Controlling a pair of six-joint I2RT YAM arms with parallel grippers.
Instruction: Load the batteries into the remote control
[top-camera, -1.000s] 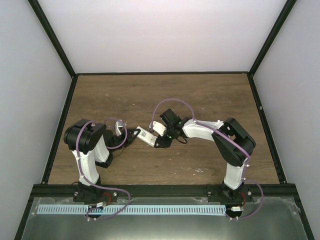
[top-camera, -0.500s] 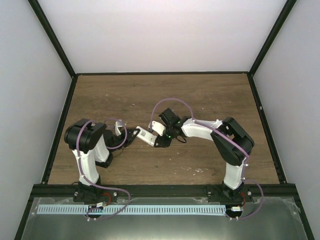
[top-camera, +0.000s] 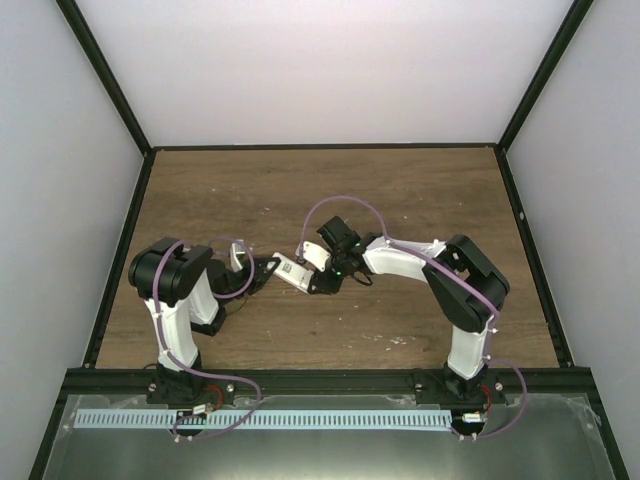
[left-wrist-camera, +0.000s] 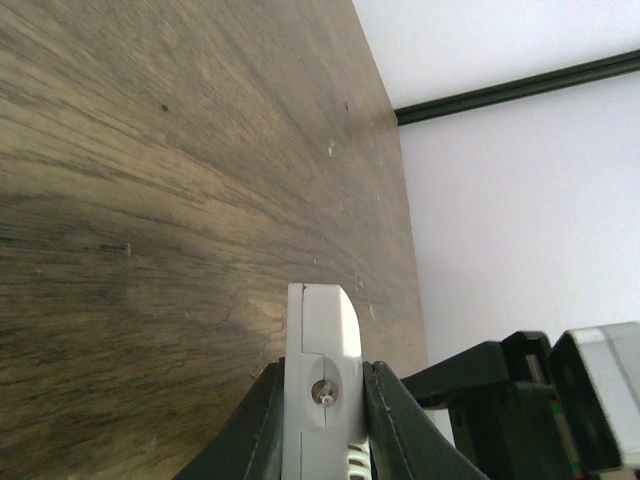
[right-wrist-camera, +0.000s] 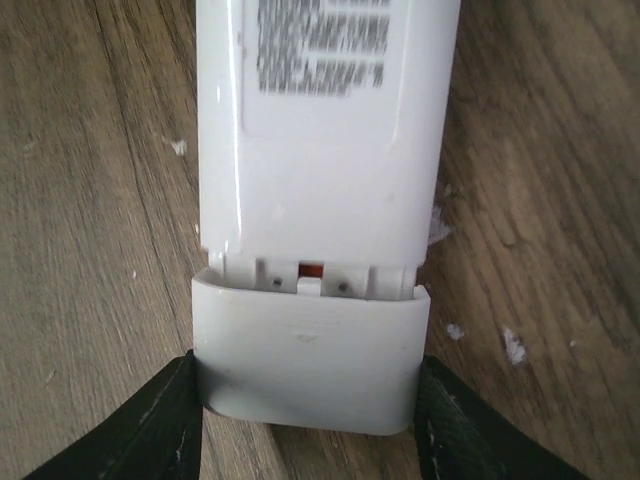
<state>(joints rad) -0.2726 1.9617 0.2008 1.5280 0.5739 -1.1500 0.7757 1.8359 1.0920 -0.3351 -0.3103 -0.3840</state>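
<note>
The white remote control (top-camera: 291, 271) is held just above the wooden table between both arms. My left gripper (top-camera: 268, 270) is shut on its broad faces; in the left wrist view the remote (left-wrist-camera: 320, 330) stands edge-on between the black fingers (left-wrist-camera: 255, 420), with the gripper (left-wrist-camera: 322, 375) closed on it. My right gripper (top-camera: 316, 282) grips the other end. In the right wrist view the remote's labelled back (right-wrist-camera: 320, 180) faces the camera, and its end cover (right-wrist-camera: 310, 365) sits slid slightly out, clamped by the gripper (right-wrist-camera: 308, 380). No blue batteries are in view.
The wooden table (top-camera: 400, 190) is enclosed by white walls and a black frame (top-camera: 320, 147). Small pale specks (right-wrist-camera: 512, 345) lie on the wood by the remote. A metal rail (top-camera: 260, 418) runs along the near edge behind the arm bases.
Both grippers and the remote between them have barely moved. The grips have not changed.
</note>
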